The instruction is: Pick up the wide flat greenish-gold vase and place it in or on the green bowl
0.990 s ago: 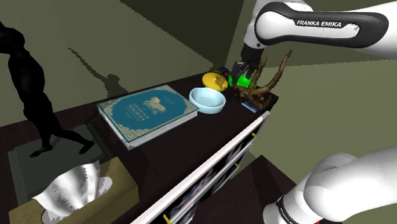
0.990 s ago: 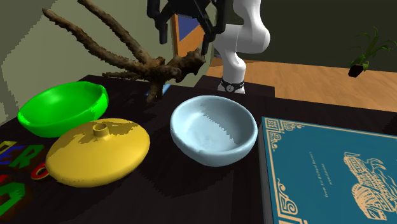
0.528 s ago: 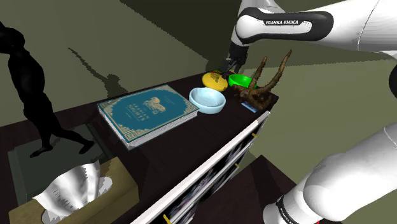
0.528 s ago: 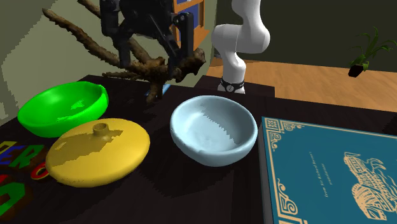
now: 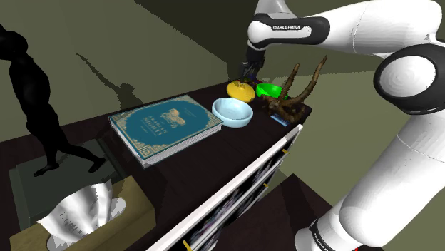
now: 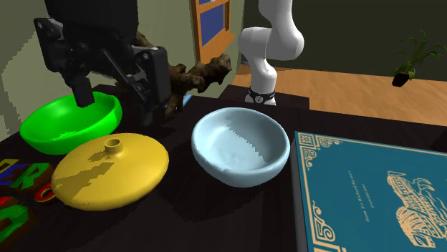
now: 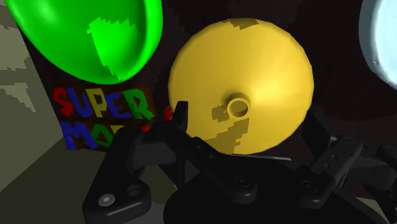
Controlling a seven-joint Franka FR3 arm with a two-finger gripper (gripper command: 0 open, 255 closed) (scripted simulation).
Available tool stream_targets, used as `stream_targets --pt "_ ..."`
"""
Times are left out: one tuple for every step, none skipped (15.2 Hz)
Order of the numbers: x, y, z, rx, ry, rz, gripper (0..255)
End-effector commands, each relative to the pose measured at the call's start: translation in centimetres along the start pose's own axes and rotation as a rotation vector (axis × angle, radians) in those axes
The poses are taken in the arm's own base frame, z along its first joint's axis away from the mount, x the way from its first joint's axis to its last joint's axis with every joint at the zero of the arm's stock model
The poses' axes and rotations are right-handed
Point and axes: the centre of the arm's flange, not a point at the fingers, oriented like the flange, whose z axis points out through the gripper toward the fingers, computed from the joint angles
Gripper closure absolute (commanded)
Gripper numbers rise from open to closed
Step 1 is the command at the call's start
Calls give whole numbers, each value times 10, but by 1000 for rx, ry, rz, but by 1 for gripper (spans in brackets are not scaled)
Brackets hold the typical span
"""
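The wide flat vase [image 5: 240,90] [image 6: 111,172] [image 7: 242,76] is yellow-gold with a small round neck and lies on the dark tabletop. Close beside it sits the bright green bowl [image 5: 269,90] [image 6: 68,122] [image 7: 95,35], with nothing in it. My black gripper [image 5: 249,71] [image 6: 114,100] [image 7: 248,127] hangs open just above the vase, its neck roughly between the fingers. In the second exterior view one finger [image 6: 82,93] is over the green bowl's rim and the other [image 6: 148,107] is toward the branch. Neither finger touches the vase.
A pale blue bowl [image 5: 233,112] [image 6: 240,147] stands on the vase's other side. A gnarled brown branch [image 5: 289,100] [image 6: 197,71] sits behind the gripper. A teal book [image 5: 165,127] [image 6: 372,193], a tissue box [image 5: 85,214] and a black statue [image 5: 32,93] lie farther off. A colourful lettered card [image 7: 102,118] lies by the vase.
The gripper has swung from above the branch across to above the vase, leftward and lower in the second exterior view. It stays open. The vase and bowls have not moved.
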Motion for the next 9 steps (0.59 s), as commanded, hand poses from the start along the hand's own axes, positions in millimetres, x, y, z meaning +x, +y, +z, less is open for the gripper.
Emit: stream_targets --pt "4 0 9 -1 2 -2 0" --pt "4 0 14 -1 2 -2 0" --pt "4 0 19 -1 2 -2 0" --pt "4 0 25 -1 2 -2 0" --pt "4 0 30 -1 2 -2 0" --pt "4 0 38 -1 2 -2 0" --pt "4 0 38 -1 2 -2 0" --pt "4 0 38 -1 2 -2 0" --pt "4 0 38 -1 2 -2 0"
